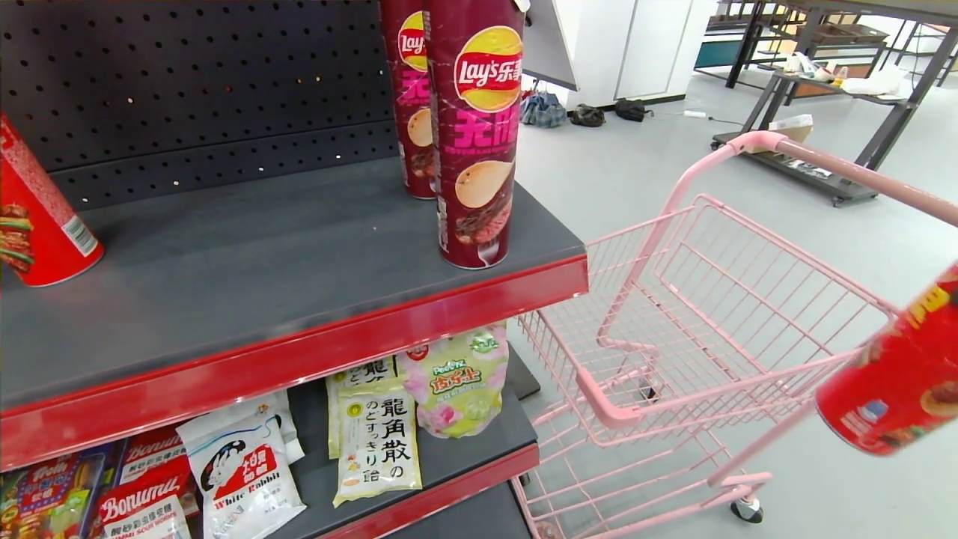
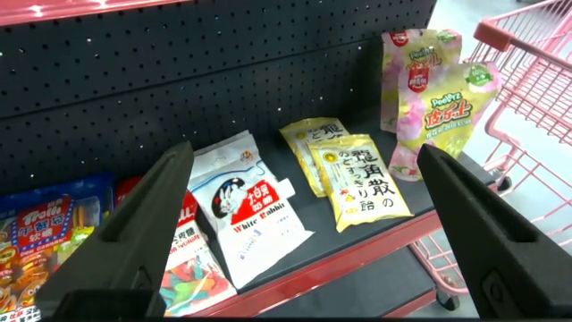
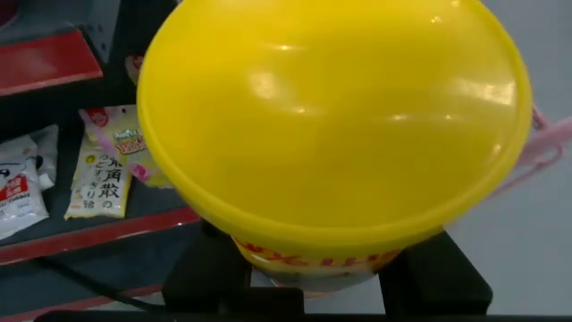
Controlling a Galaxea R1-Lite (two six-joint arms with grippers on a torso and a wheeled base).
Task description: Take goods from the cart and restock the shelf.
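We're gripping red can (image 1: pixel 898 367) in right gripper (image 3: pixel 326 284), jaws clamping round it, long axis tilting, base pointing across cart (image 1: pixel 599 400) toward shelf (image 1: pixel 299 359). Left gripper (image 2: pixel 304 224) gaping wide, empty.

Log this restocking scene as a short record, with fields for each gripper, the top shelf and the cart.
Right gripper: shut on red cylindrical chip can with yellow plastic lid, tilted, beside the cart
Left gripper: open, holding nothing, facing snack bags on the dark lower shelf
Grey top shelf with red edge: two tall maroon chip cans upright at right end; another red can at left
Cart: pink wire shopping cart, right of the shelf
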